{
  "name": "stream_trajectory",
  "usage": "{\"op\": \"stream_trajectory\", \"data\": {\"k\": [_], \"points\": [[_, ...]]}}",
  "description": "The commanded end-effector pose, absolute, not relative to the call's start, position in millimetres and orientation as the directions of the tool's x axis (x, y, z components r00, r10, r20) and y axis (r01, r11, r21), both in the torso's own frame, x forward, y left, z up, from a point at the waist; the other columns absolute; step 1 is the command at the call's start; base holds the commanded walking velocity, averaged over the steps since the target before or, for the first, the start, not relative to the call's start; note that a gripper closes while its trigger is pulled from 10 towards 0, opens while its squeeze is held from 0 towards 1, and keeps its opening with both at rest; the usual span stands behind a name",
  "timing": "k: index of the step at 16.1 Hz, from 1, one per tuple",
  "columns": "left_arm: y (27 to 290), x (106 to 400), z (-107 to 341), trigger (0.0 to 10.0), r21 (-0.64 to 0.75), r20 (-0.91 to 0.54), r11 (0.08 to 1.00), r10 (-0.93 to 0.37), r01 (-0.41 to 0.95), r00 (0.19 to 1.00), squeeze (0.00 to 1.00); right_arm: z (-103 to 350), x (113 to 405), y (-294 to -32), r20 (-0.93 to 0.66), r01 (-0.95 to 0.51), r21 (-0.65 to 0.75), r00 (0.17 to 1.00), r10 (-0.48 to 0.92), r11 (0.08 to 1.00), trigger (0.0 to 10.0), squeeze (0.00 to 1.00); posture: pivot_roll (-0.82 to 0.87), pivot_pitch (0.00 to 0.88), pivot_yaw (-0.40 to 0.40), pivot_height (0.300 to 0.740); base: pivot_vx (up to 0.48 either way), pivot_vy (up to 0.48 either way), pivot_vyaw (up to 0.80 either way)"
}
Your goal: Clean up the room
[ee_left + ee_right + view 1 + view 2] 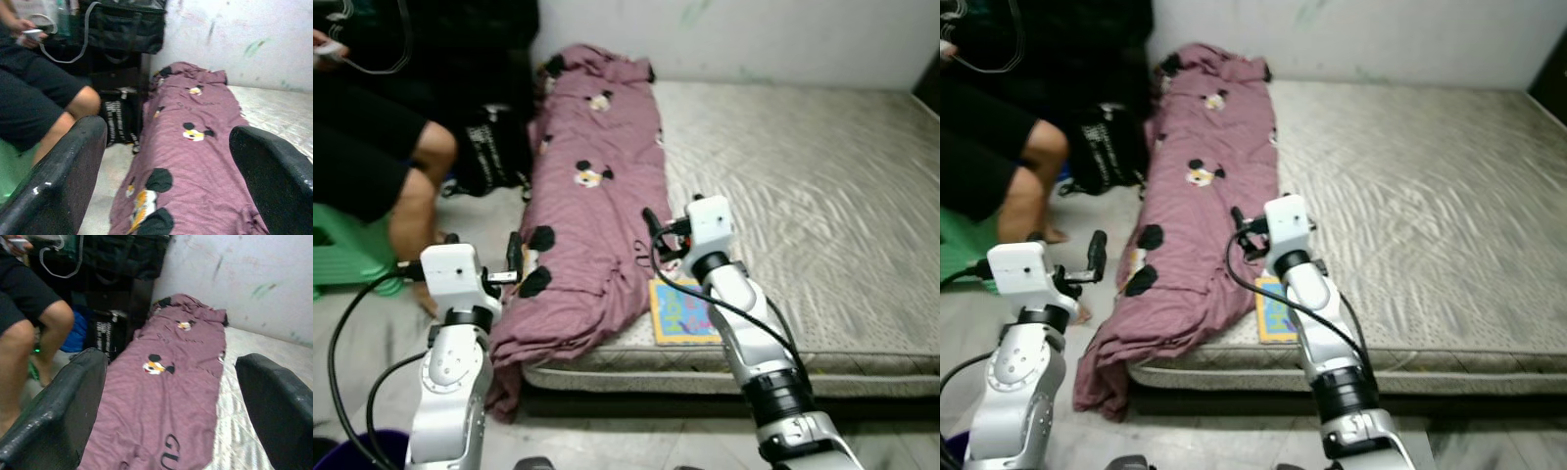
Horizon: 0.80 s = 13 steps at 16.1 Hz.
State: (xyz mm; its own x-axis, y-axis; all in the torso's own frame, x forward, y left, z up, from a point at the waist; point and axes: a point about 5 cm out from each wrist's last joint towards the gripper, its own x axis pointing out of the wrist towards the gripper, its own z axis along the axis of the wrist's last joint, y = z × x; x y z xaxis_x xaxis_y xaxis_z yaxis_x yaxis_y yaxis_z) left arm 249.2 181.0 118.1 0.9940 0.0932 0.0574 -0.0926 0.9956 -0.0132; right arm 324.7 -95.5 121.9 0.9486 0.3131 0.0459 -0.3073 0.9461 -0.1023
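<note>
On my far left a person in black shorts sits on a green stool, holding a small white device. Behind them a black bag sits up high, and a black striped backpack stands on the pale floor, right against the mattress edge. My left gripper hovers just off the mattress's left side, fingers spread wide, nothing between them, close to the hanging edge of the blanket. That mauve cartoon-mouse blanket runs down the left strip of the mattress from the white wall to the near corner, where it bunches and spills to the floor. My right gripper is above the blanket's right edge, fingers also wide apart, holding nothing. Just beside that arm, a colourful children's book lies flat on the near edge. The rest of the bare grey mattress stretches away rightward.
</note>
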Motion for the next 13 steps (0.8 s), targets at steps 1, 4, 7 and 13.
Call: {"op": "stream_trajectory", "data": {"k": [1,4,7,13], "points": [[181.1,249.7,117.5,10.0,-0.004,0.049,0.996,0.093,-0.093,0.994,0.00,123.5,327.0,-97.5,0.047,-0.306,-0.107,0.949,0.312,0.946,10.0,0.00,0.12,0.000,-0.026,0.740,0.000,0.000,0.00],[179.3,251.5,118.7,10.0,0.009,0.057,0.997,0.079,-0.079,0.995,0.00,123.2,327.5,-97.5,0.049,-0.305,-0.115,0.949,0.312,0.945,10.0,0.00,0.12,0.000,-0.027,0.740,0.000,-0.107,0.00],[178.3,251.9,118.8,10.0,0.007,0.060,0.997,0.079,-0.079,0.995,0.00,122.6,328.1,-97.7,0.047,-0.306,-0.117,0.948,0.314,0.945,10.0,0.00,0.12,0.000,-0.030,0.740,0.000,-0.323,0.00],[177.2,252.2,119.3,10.0,-0.001,0.065,0.997,0.080,-0.080,0.995,0.00,122.9,329.3,-97.1,0.047,-0.314,-0.129,0.946,0.322,0.941,10.0,0.00,0.12,0.000,-0.036,0.740,0.000,-0.253,0.00]]}}
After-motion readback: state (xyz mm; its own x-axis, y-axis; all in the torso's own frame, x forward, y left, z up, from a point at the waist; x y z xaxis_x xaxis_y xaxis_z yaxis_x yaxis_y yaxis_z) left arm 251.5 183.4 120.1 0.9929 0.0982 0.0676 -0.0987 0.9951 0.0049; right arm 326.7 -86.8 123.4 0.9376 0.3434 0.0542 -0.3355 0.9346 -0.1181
